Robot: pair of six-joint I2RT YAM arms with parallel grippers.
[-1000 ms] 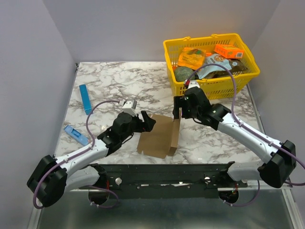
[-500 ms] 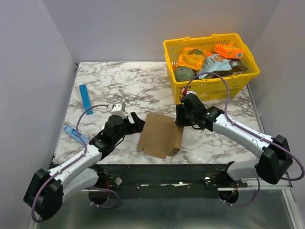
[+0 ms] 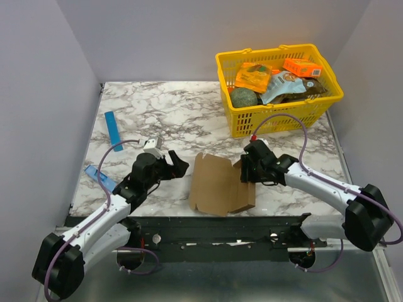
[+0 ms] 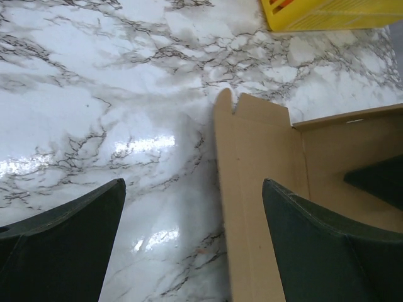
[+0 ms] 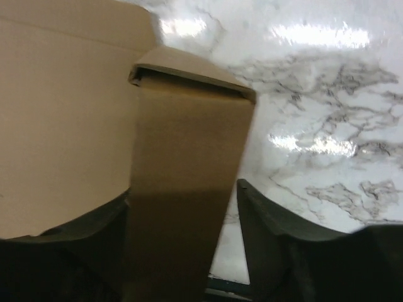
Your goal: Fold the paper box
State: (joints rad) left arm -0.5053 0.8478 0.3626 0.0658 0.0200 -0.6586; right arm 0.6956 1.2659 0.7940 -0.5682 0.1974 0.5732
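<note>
The paper box [image 3: 217,184] is a brown cardboard sheet lying flat near the table's front edge, with its right side panel [image 3: 247,195] folded up. My left gripper [image 3: 178,165] is open and empty just left of the box. In the left wrist view [image 4: 193,182] its right finger [image 4: 327,245] hangs over the box's left flap [image 4: 252,189]. My right gripper [image 3: 245,171] is at the box's right edge. In the right wrist view [image 5: 184,189] its jaws straddle the folded panel [image 5: 189,157]. The panel lies against the left finger, with a gap to the right finger [image 5: 283,239].
A yellow basket [image 3: 252,123] stands at the back right with orange boxes and packets inside; its corner shows in the left wrist view [image 4: 327,16]. A thin blue strip [image 3: 113,130] and a small blue object [image 3: 101,178] lie at the left. The metal frame runs along the front edge.
The right gripper moved down toward the front edge, bringing the raised right panel down and outward. The left gripper drew back to the left, away from the box.
</note>
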